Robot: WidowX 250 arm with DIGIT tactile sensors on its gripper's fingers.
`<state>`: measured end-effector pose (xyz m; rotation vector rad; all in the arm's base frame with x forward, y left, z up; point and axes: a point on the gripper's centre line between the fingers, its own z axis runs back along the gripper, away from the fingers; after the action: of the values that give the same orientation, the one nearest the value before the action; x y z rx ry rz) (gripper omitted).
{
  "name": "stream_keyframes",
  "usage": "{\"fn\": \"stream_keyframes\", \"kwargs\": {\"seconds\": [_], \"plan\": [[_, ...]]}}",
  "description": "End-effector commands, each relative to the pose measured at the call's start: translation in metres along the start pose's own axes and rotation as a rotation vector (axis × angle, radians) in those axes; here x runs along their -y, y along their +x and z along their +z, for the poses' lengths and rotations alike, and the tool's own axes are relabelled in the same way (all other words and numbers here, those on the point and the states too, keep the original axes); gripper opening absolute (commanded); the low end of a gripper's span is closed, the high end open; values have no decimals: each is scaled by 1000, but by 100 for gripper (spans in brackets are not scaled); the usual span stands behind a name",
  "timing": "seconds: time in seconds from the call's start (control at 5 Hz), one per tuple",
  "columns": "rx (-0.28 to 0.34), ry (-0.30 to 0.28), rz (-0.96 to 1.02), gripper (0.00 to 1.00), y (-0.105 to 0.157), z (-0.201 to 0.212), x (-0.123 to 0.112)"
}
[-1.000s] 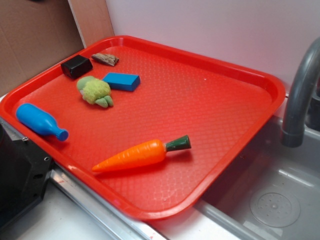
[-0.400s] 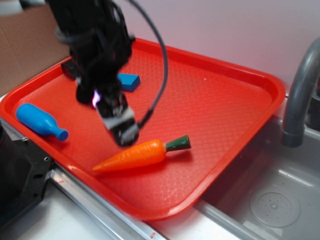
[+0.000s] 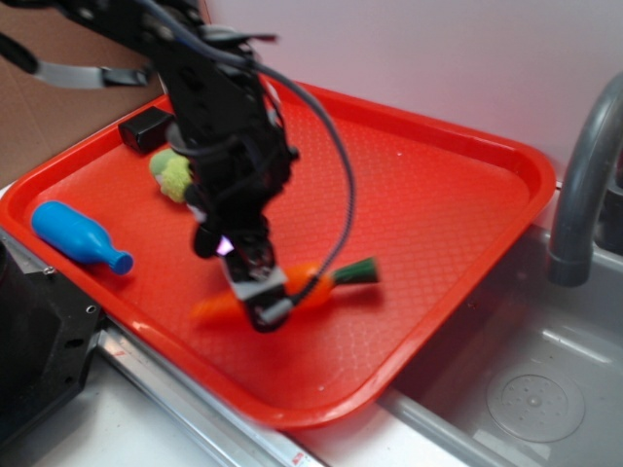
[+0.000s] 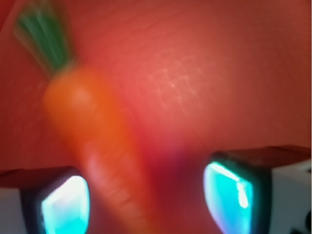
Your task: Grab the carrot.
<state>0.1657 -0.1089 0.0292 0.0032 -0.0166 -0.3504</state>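
The orange carrot [image 3: 316, 284] with its dark green stem lies on the red tray [image 3: 438, 195] near the front edge, blurred in both views. My gripper [image 3: 265, 297] is down over the carrot's middle, hiding part of it in the exterior view. Seen from the wrist, the carrot [image 4: 97, 131] runs from its green stem at the upper left down between my two fingers, close to the left fingertip [image 4: 63, 204]. A wide gap separates it from the right fingertip [image 4: 229, 195]. My gripper [image 4: 146, 202] is open and nothing is clamped.
On the tray's left side are a blue bottle [image 3: 78, 236], a green plush toy [image 3: 170, 173] and a black block [image 3: 146, 126], partly behind the arm. A grey tap [image 3: 584, 185] and a metal sink [image 3: 526, 389] are to the right. A black box [image 3: 39, 360] stands at the front left.
The arm came into view from the upper left and dropped toward the front of the tray. My gripper now straddles the carrot, which looks blurred and slightly shifted.
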Motion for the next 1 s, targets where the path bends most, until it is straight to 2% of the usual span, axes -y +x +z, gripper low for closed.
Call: {"fn": "stream_keyframes", "kwargs": {"seconds": [0.0, 0.2, 0.4, 0.6, 0.8], "plan": [[-45, -47, 48, 41, 1, -27, 36], [-14, -27, 42, 0, -2, -13, 29], [24, 4, 79, 0, -16, 11, 23], [81, 38, 232, 0, -42, 60, 1], [85, 32, 378, 0, -66, 110, -22]]}}
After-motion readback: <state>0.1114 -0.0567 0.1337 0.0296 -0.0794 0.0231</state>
